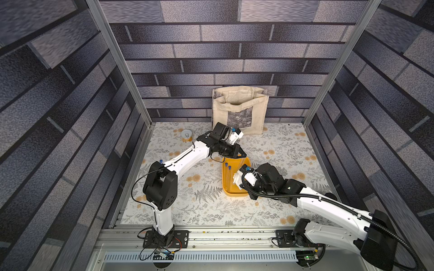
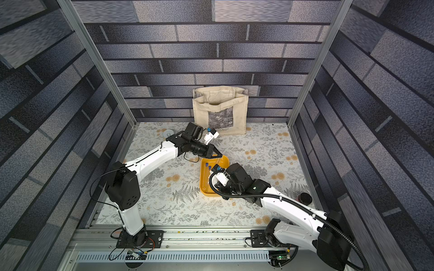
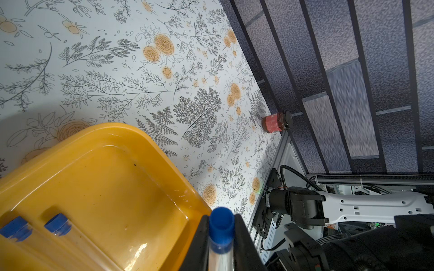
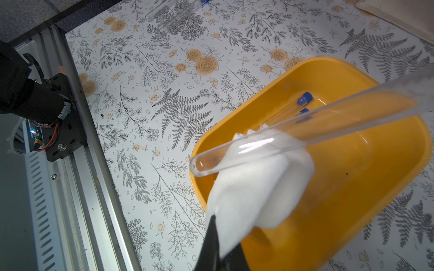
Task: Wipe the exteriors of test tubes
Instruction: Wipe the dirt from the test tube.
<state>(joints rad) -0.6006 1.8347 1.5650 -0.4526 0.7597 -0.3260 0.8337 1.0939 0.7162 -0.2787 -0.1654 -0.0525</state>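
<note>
My left gripper (image 3: 222, 219) is shut on a clear test tube (image 3: 220, 234) just below its blue cap. In the right wrist view that tube (image 4: 281, 133) slants over the yellow tray (image 4: 352, 211), its closed end lying against a folded white cloth (image 4: 253, 192). My right gripper (image 4: 225, 234) is shut on the cloth. Two more blue-capped test tubes (image 4: 288, 108) lie in the tray. In both top views the left gripper (image 1: 243, 154) (image 2: 219, 155) hangs over the tray's far end, and the cloth (image 1: 235, 179) sits over the tray (image 1: 226, 187) (image 2: 204, 187).
Other clear tubes (image 4: 164, 10) lie on the floral table beyond the tray. A cream tote bag (image 1: 239, 110) stands at the back wall and a small tin (image 1: 186, 136) sits back left. A red jar with a black lid (image 3: 277, 122) (image 2: 305, 198) stands by the right wall.
</note>
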